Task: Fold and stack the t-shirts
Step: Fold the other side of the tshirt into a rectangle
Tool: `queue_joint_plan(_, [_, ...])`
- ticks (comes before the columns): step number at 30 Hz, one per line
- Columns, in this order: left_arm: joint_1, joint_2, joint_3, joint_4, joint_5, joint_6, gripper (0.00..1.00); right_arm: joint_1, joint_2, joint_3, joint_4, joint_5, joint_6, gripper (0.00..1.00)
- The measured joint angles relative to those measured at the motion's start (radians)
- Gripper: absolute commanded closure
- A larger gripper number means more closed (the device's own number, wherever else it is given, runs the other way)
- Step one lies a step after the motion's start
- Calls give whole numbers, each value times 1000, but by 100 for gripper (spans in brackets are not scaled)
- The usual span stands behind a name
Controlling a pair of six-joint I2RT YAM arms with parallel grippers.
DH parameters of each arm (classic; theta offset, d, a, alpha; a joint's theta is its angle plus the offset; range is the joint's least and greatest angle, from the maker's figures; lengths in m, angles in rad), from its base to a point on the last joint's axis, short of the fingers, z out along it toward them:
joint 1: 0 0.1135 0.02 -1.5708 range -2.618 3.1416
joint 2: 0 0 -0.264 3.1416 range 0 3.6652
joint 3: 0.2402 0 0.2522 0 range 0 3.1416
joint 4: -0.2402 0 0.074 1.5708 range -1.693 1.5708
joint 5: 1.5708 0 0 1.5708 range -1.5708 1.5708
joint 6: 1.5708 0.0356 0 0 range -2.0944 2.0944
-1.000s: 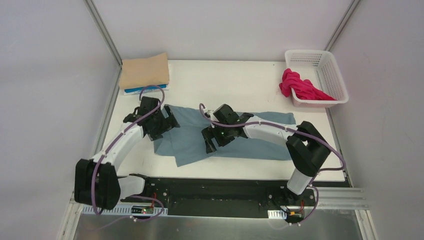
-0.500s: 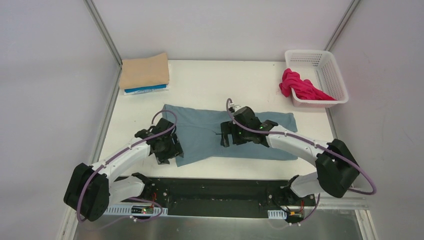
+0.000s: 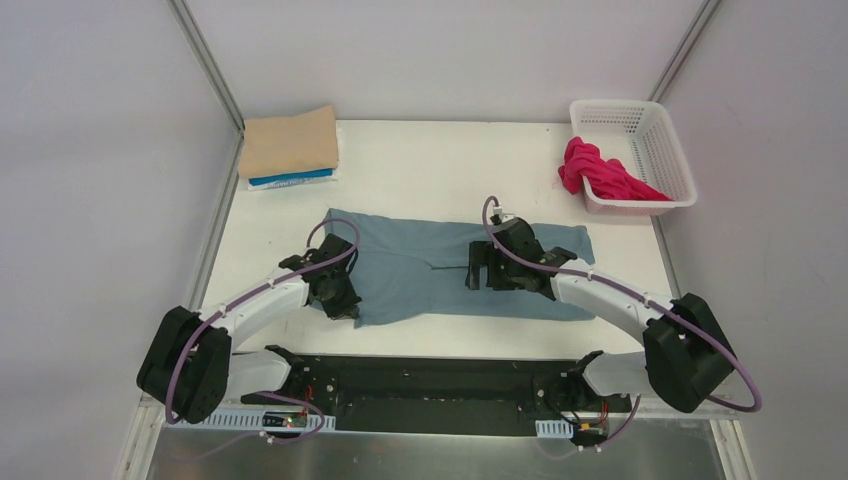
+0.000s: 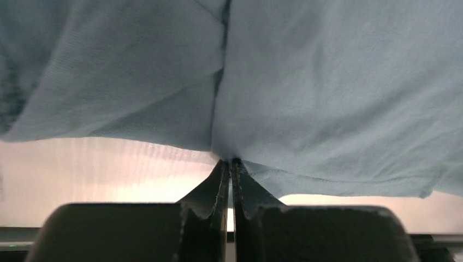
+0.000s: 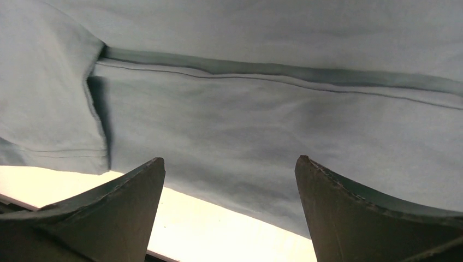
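A dusty teal-blue t-shirt (image 3: 430, 265) lies spread across the middle of the table. My left gripper (image 3: 345, 300) is at its near left corner, shut on the hem. In the left wrist view the fingertips (image 4: 230, 161) pinch the cloth (image 4: 327, 98), which puckers there. My right gripper (image 3: 480, 270) hovers open over the shirt's middle. In the right wrist view its fingers (image 5: 229, 159) straddle the shirt's near edge (image 5: 245, 120) with nothing gripped. A folded tan t-shirt (image 3: 290, 140) rests on a folded bright blue one (image 3: 290, 181) at the back left. A magenta-red t-shirt (image 3: 600, 172) hangs crumpled out of the basket.
The white lattice basket (image 3: 660, 140) stands at the back right corner. Metal frame posts rise at both back corners. Bare white tabletop (image 3: 450, 160) lies behind the spread shirt. A black base plate runs along the near edge.
My left gripper came down from the shirt's left edge to its near left corner and shut on the hem. My right gripper moved right across the shirt, staying open.
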Motion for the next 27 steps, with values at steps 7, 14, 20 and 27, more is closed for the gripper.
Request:
queue_joint_plan(7, [1,29,101,-99,-101,32,100,-20,0,-23,-18,7,6,7])
queue_joint_plan(14, [19,79,193,-165,-184,73,100,-39,0,-23,-22,6,2,7])
queue_joint_plan(20, [87,135,214,-193,-243,95,97,-50,0,-23,-29,5,-1,7])
queue_joint_plan(27, [101,187,239,-217,-258,124,47,-54,0,-23,-33,1,-3,7])
